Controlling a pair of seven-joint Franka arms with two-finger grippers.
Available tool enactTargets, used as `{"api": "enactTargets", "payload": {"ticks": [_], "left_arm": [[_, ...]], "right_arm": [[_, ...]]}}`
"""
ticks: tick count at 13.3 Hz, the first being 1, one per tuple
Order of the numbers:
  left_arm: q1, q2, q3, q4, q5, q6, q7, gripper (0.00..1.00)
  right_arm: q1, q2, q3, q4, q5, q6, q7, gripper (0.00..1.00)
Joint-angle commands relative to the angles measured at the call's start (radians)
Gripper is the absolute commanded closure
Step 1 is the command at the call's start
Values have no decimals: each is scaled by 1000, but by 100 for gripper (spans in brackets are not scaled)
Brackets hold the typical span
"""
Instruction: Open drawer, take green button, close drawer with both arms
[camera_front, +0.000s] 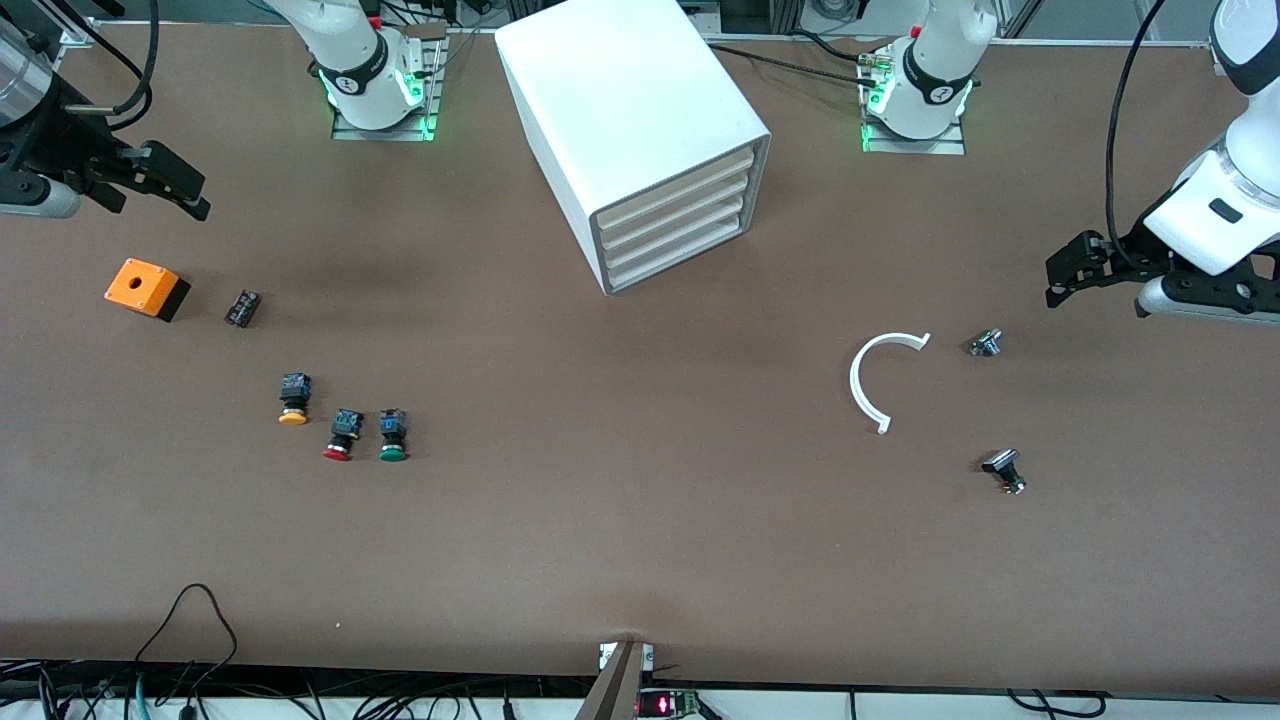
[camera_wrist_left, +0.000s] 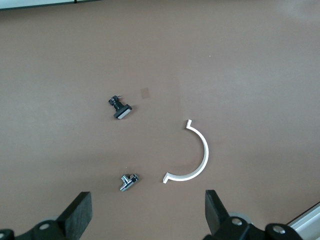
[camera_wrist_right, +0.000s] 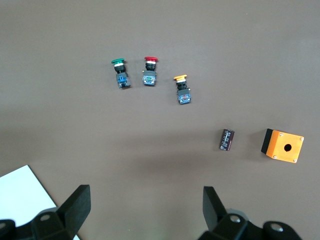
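Nothing has been touched yet, by the look of it; all four drawers sit flush in the white cabinet (camera_front: 640, 130), and the drawer (camera_front: 672, 205) to be pulled shows only a plain flat front, with no handle I can make out. Left end effector (camera_front: 1062, 272) hangs above the worktop (camera_front: 640, 540) at its own arm's end, fingers (camera_wrist_left: 80, 212) spread wide, over a white curved piece (camera_front: 872, 380) and two small metal parts (camera_front: 986, 343). Right end effector (camera_front: 185, 190) hovers at the other end, fingers (camera_wrist_right: 77, 202) likewise spread, empty; an orange box (camera_front: 146, 288) lies just under it, and the button (camera_front: 393, 436) lies out in the open well away from it toward the front camera, beside a red-capped one (camera_front: 343, 434). I'd judge the button light, rigid and a little slick on its green cap; the squarer black-and-blue body offers the surer pinch. The drawer should slide easily but gives little to hook.
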Motion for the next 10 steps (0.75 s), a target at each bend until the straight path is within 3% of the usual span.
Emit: {"api": "enactTargets", "payload": {"ticks": [1, 6, 10], "left_arm": [[-2, -31, -1, -34, 29, 13, -15, 1], [8, -160, -32, -205, 57, 85, -18, 1], [10, -148, -29, -175, 57, 28, -35, 1]], "right_arm": [[-10, 13, 7, 28, -5, -11, -2, 1], [-10, 14, 7, 26, -2, -14, -5, 1], [-10, 22, 7, 46, -3, -15, -19, 1]]}}
